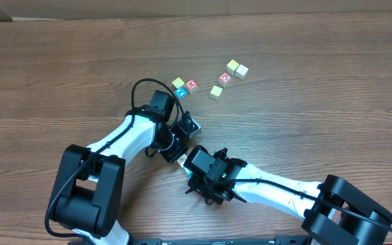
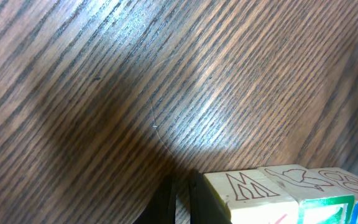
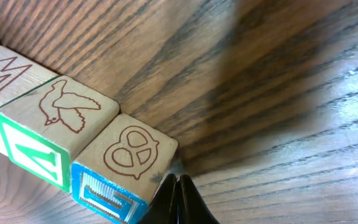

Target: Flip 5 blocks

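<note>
Three blocks lie side by side in a row on the wooden table. The M block (image 2: 247,190) (image 3: 5,71) touches the bird block (image 2: 297,180) (image 3: 67,112), whose side is green. The bird block touches the pretzel block (image 2: 347,182) (image 3: 129,152), whose side is blue. My left gripper (image 2: 181,186) is shut and empty, its tips on the table just beside the M block. The shut, empty right gripper (image 3: 178,180) has its tips at the pretzel block's corner. From overhead both grippers (image 1: 175,151) (image 1: 194,178) meet over this row (image 1: 181,162), which is mostly hidden.
Several more blocks lie farther back: a cluster of three (image 1: 182,87), a single one (image 1: 216,91) and another three (image 1: 233,71). Bare wooden table (image 1: 305,116) surrounds them. Both arms crowd the front middle.
</note>
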Robot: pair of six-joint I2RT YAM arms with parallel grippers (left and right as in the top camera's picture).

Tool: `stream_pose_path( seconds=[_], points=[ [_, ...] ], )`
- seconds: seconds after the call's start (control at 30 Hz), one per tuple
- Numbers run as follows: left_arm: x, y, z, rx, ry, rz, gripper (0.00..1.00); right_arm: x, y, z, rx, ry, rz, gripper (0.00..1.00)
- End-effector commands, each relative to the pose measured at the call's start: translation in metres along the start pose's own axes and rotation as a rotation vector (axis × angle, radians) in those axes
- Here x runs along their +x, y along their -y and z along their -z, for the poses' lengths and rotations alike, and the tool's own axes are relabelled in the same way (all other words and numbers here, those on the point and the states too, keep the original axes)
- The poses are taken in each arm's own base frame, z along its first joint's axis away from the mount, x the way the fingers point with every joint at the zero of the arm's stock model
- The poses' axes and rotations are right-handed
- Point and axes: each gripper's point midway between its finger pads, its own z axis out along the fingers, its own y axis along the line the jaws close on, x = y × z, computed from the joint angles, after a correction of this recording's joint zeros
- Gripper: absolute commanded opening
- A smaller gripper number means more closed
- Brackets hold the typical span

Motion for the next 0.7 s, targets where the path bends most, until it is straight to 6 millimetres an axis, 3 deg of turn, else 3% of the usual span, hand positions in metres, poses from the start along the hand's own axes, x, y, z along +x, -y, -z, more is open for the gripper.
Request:
stream_pose_path(
  seconds=[0.0,0.67],
  points=[
    [0.044,0.015,-0.031,0.078,-0.149,0.024,0.04,-0.001,0.0,-0.002,-0.002,0.009,0.013,0.04],
    [0.038,0.027,-0.035,0.087,-0.15,-0.024,0.04,0.002,-0.006,-0.002,-0.027,-0.008,0.014,0.04]
  ],
)
